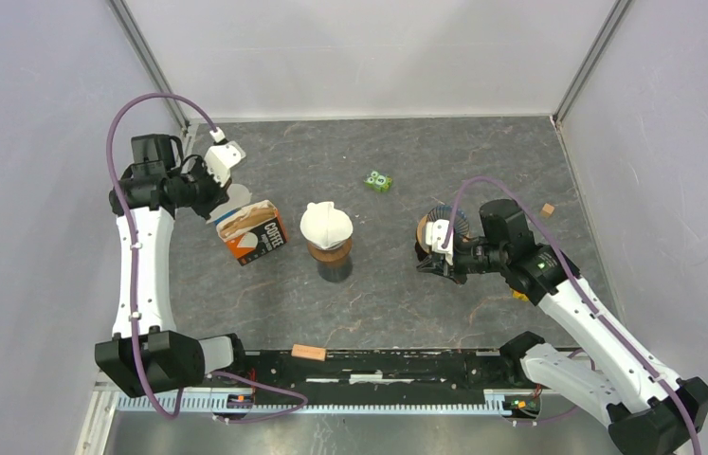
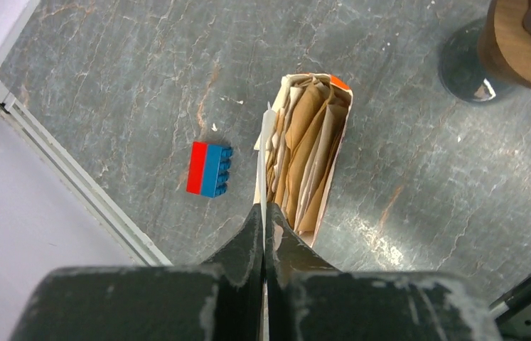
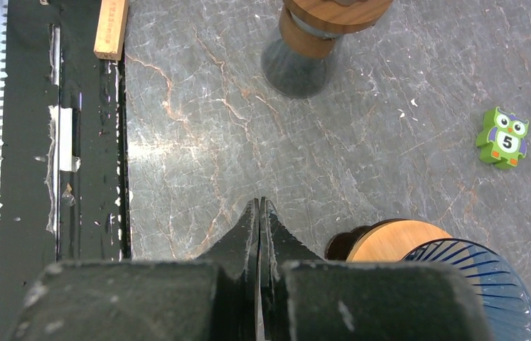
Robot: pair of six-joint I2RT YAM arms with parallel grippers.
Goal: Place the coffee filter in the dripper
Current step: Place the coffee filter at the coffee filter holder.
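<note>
Your left jaws pinch a white sheet (image 2: 264, 156) lifted clear of the filter box (image 2: 340, 83); right jaws closed, empty.

The top external camera sits high above and behind the arm bases, which line the bottom of its frame. It looks steeply down on the whole table (image 1: 397, 303) from afar. Each wrist camera looks down at close range along its own tool: left tool (image 2: 264, 213) and right tool (image 3: 260, 207), both bottom centre. Both wrist views share the wooden stand (image 2: 518, 50): upper right in the left view, top centre in the right, mid-frame overhead.
</note>
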